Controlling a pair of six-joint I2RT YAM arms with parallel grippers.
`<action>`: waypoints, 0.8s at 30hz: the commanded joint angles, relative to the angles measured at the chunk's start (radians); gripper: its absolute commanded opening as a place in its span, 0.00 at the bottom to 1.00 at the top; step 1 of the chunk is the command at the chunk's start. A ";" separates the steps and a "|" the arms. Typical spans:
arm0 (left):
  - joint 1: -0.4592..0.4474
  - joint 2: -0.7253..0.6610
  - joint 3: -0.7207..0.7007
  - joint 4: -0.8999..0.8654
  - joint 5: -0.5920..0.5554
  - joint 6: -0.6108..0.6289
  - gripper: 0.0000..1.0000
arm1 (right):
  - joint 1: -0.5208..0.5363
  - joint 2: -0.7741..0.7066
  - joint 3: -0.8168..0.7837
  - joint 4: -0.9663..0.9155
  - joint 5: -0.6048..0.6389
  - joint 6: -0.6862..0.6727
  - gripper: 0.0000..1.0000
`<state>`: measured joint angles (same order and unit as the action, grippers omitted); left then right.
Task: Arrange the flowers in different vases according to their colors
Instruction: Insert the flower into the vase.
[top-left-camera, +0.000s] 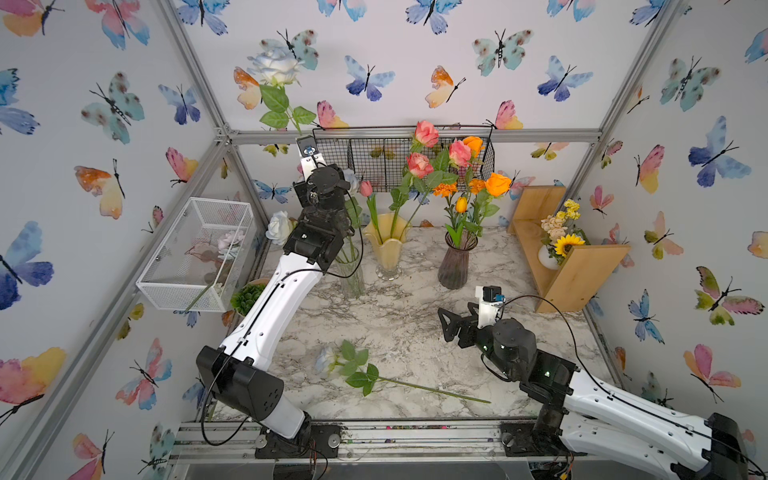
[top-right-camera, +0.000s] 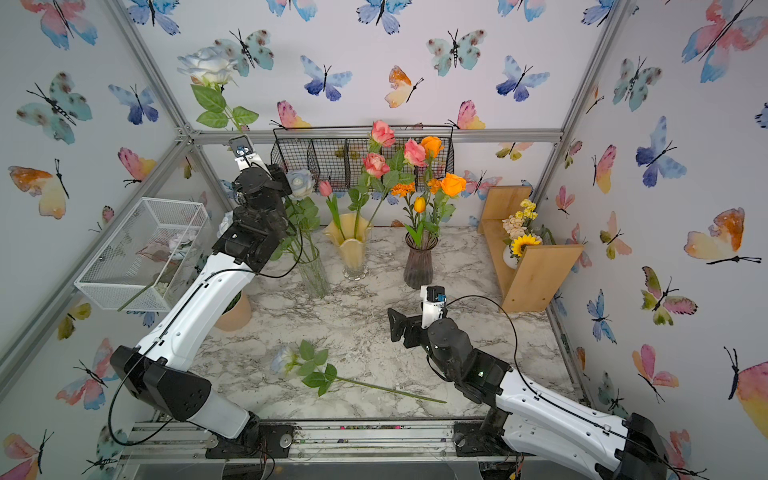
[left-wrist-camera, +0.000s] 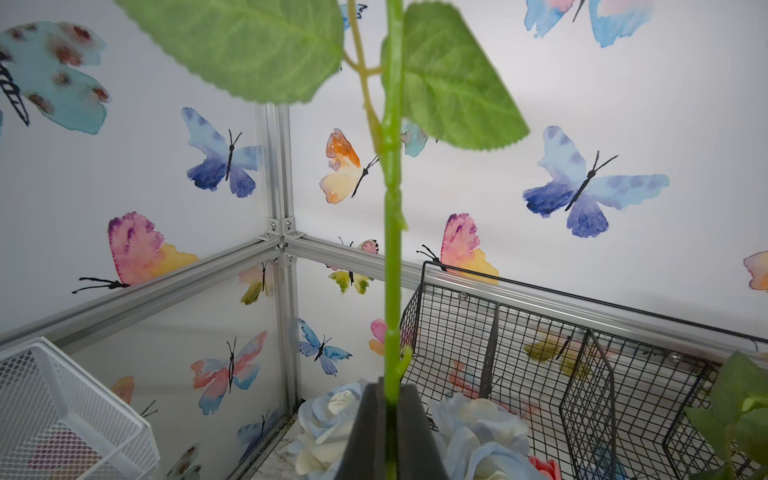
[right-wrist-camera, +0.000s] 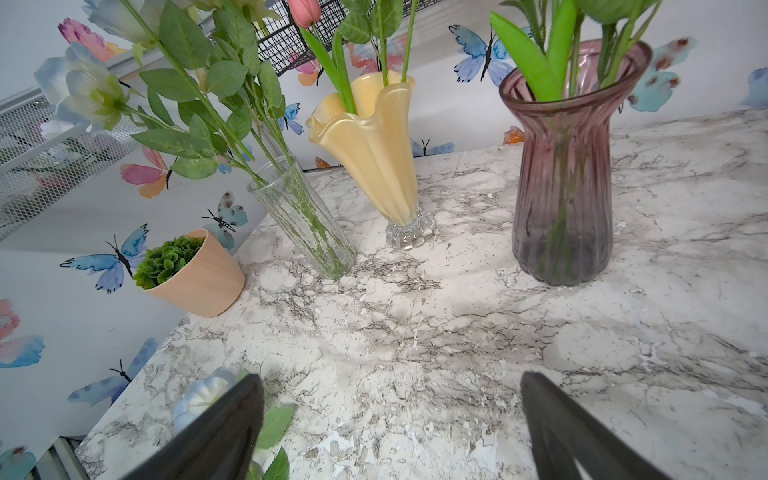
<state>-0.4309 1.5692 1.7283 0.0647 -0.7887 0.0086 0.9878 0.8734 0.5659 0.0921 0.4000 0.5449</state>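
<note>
Marble table (top-left-camera: 399, 316), left gripper (left-wrist-camera: 390, 399) pinching pale-blue rose (top-left-camera: 274, 64), grip visible wrist-view only, right gripper (right-wrist-camera: 390, 378) splayed.

Both top views look down on the whole surface (top-left-camera: 395, 299); the left wrist view faces the back corner (left-wrist-camera: 282, 232), the right wrist view the vases (right-wrist-camera: 374, 145).

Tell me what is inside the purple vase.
The purple vase holds the orange flowers: a rose, marigolds and a tulip. Their green stems show dimly through the tinted glass; how many there are and where their ends rest at the bottom cannot be made out.
</note>
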 joint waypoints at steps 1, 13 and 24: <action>0.003 0.015 -0.008 0.049 0.052 -0.054 0.00 | -0.001 0.007 0.023 0.031 0.005 -0.013 0.99; 0.001 -0.071 -0.229 0.068 0.054 -0.137 0.00 | -0.001 0.018 0.025 0.041 0.007 -0.033 0.98; -0.058 -0.117 -0.309 0.060 0.078 -0.122 0.42 | -0.001 0.021 0.035 0.044 0.003 -0.041 0.98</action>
<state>-0.4744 1.4956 1.4185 0.1074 -0.7559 -0.1139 0.9878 0.8867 0.5663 0.1139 0.4004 0.5190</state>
